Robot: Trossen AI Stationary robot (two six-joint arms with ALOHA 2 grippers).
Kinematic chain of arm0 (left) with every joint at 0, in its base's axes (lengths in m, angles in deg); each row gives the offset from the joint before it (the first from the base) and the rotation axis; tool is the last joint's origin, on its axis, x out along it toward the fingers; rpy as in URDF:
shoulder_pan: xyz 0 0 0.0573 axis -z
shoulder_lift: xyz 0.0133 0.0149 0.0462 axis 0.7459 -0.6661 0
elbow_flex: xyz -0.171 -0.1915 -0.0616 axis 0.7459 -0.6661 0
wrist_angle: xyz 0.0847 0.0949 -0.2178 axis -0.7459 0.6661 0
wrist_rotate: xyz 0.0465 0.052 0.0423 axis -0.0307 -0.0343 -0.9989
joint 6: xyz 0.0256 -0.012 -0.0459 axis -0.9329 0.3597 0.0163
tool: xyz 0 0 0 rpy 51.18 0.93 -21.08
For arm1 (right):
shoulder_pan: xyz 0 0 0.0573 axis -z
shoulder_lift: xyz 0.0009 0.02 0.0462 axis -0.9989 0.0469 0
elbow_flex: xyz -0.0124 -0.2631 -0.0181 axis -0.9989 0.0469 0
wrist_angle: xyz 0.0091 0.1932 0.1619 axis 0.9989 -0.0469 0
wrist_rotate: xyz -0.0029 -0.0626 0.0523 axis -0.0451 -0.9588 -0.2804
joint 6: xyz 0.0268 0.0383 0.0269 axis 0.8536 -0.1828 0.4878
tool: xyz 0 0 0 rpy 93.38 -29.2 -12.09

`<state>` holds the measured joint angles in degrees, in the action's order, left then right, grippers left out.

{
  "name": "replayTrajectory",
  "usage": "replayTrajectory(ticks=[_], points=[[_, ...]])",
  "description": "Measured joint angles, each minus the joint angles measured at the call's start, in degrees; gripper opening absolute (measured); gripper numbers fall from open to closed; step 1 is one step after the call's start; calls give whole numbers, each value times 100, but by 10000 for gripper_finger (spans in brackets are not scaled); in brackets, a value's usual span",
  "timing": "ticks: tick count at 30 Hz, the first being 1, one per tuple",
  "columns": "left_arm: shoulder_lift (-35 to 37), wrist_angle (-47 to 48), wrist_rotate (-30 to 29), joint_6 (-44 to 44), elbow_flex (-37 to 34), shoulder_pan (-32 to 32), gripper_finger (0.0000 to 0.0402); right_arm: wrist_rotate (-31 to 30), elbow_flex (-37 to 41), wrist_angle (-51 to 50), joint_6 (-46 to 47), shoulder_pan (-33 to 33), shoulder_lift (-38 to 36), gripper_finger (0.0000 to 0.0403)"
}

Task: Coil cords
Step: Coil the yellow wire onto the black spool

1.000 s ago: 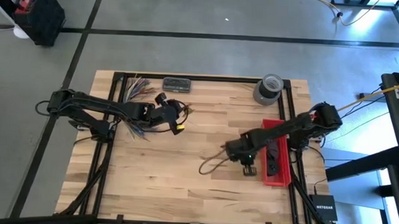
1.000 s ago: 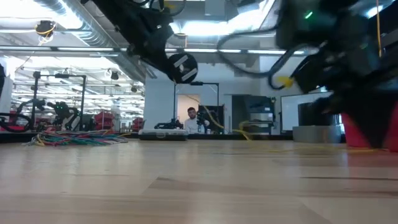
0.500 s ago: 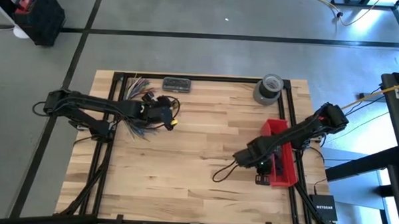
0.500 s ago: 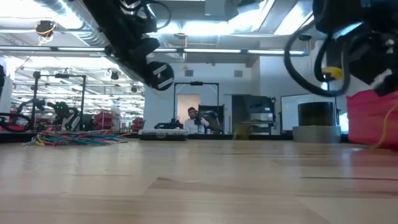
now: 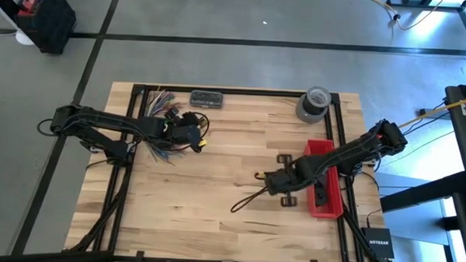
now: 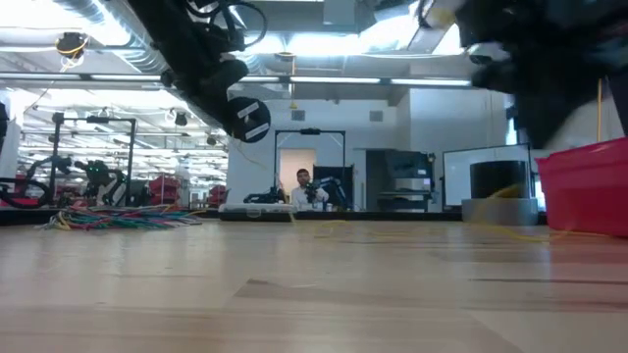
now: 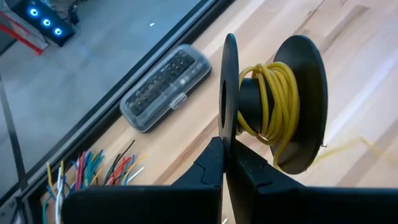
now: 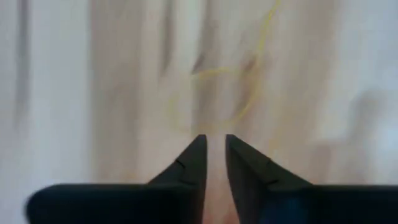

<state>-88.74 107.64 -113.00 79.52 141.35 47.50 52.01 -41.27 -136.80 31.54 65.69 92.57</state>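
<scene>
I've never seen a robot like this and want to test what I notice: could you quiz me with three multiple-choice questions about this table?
1. Where does the red bin sit?
A. By the table's right edge
B. In the middle of the table
C. By the table's left edge

2. What colour is the cord wound on the black spool?
A. Blue
B. Yellow
C. White

3. What are the left arm's fingers doing?
A. Spread wide and empty
B. Shut on one disc of the spool
C. Lying flat on the wood

Answers:
1. A, as the high view shows the bin along the right edge, beside the right arm.
2. B, as the left wrist view shows yellow turns around the spool's core.
3. B, as that same view shows the fingers pinched on the thin nearer disc.
</scene>
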Motion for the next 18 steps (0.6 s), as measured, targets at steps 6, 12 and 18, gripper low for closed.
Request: replayTrajectory(ticks=[6,12,18], points=[[0,-81,105,-78,0,0,0,-1073,477,2938,-1191,465,143,131],[0,-81,115,-79,0,2,0,-255,845,4972,-2201,1080,717,162],[0,-73,113,-127,0,2,0,447,850,5726,-2401,1603,1529,152]])
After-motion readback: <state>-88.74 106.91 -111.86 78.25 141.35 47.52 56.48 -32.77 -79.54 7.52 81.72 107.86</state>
